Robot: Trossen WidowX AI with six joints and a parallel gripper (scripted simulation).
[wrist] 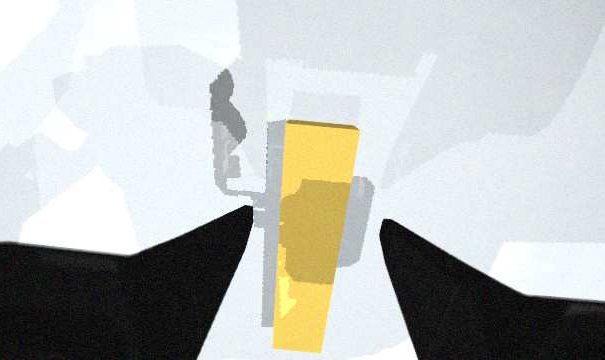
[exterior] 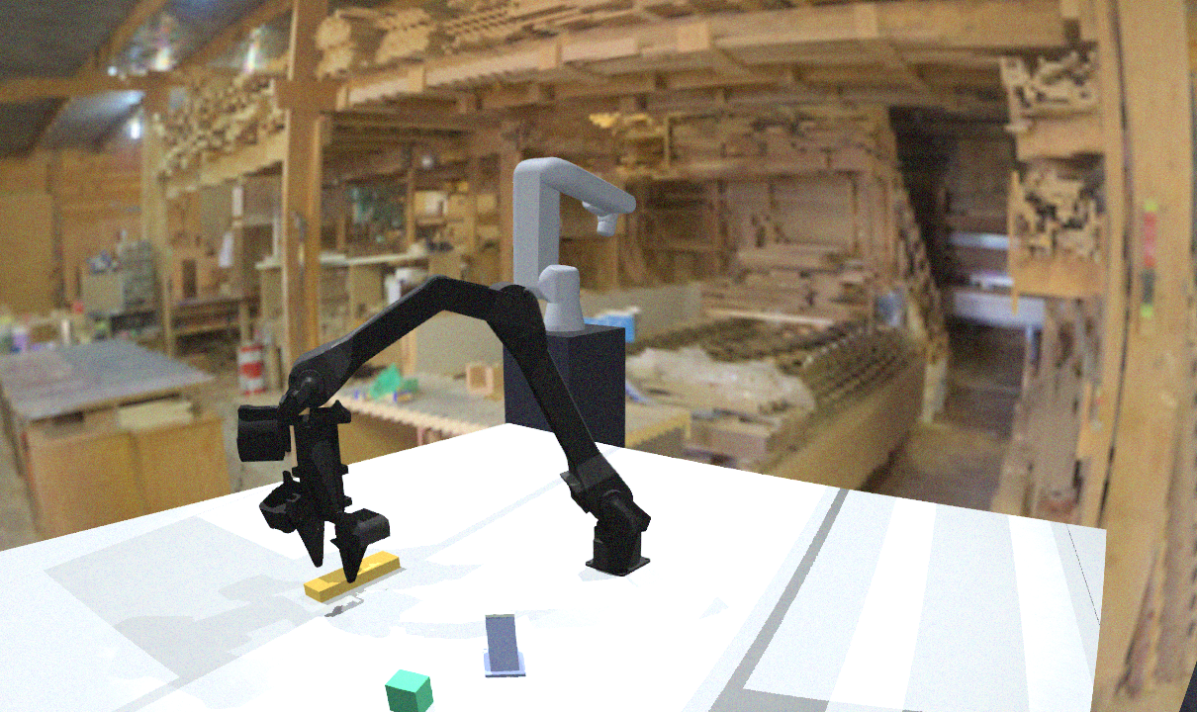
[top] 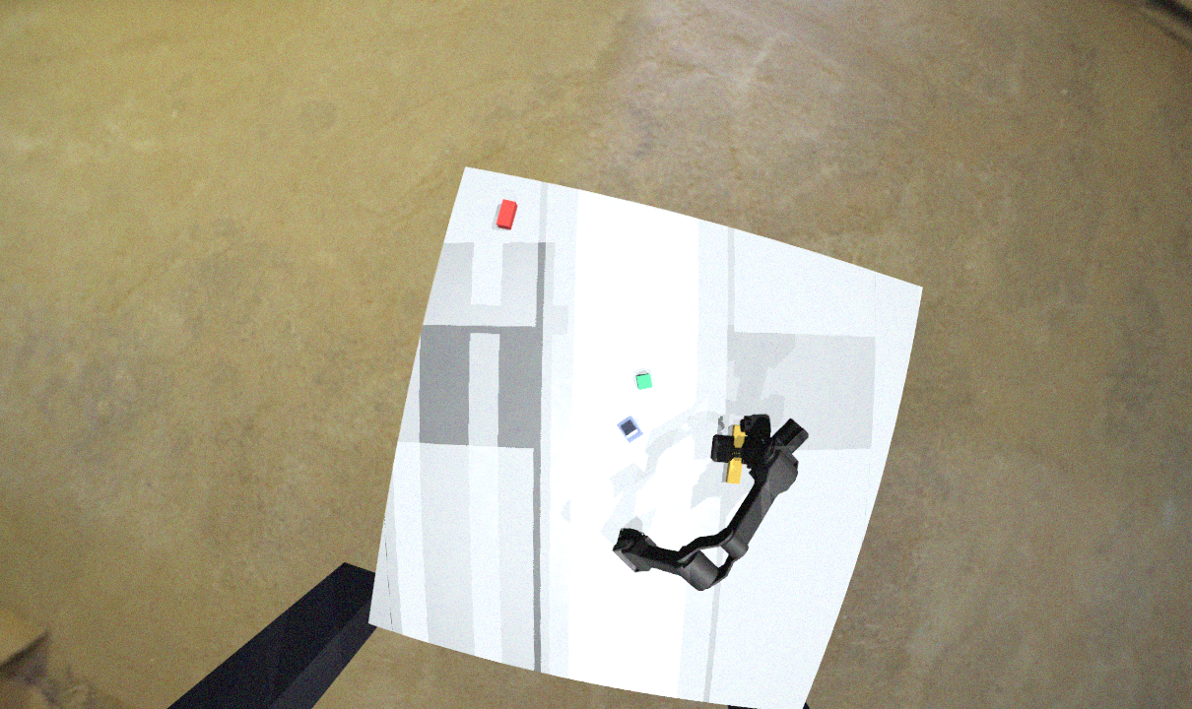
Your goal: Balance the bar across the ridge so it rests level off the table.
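The yellow bar (top: 735, 473) (exterior: 381, 563) (wrist: 318, 150) lies flat on the white table (top: 600, 264) (exterior: 894, 567). My gripper (top: 734, 449) (exterior: 335, 567) (wrist: 316, 220) is open and low over the bar's middle, with one finger on each side of it. In the wrist view there is a gap between each fingertip and the bar. The ridge (top: 631, 433) (exterior: 502, 644), a small upright blue-grey piece on a flat base, stands apart from the bar towards the table's middle.
A green cube (top: 642, 380) (exterior: 408, 690) sits near the ridge. A red block (top: 506, 213) lies at the table's far corner. My arm's base (top: 632, 548) (exterior: 617, 553) stands on the table. A dark pedestal (top: 292, 634) (exterior: 585, 381) with a grey arm stands beside the table.
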